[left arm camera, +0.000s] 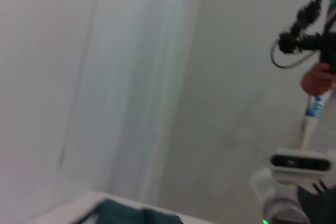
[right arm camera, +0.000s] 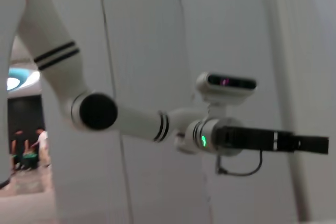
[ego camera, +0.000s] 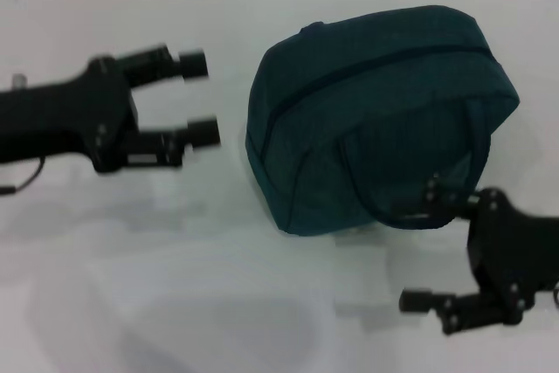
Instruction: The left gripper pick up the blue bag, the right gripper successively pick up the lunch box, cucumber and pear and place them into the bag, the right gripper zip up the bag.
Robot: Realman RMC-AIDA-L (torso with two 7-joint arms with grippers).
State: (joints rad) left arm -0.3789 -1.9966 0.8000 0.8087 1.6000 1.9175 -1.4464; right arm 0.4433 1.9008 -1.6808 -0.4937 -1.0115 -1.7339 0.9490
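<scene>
Left gripper (ego camera: pixel 199 96) hovers just left of the blue bag (ego camera: pixel 376 115), apart from it, fingers spread wide and holding nothing. Right gripper (ego camera: pixel 424 255) sits at the near right, its upper finger close against the bag's near face by a loop handle; contact cannot be confirmed. Its fingers are also well apart and empty. The bag rests on the white table (ego camera: pixel 157 286), its zip apparently closed. Lunch box, cucumber and pear are not visible. Judged stage: either the very start or the finish, both arms free. If starting, the left gripper must reach right and close on a handle.
</scene>
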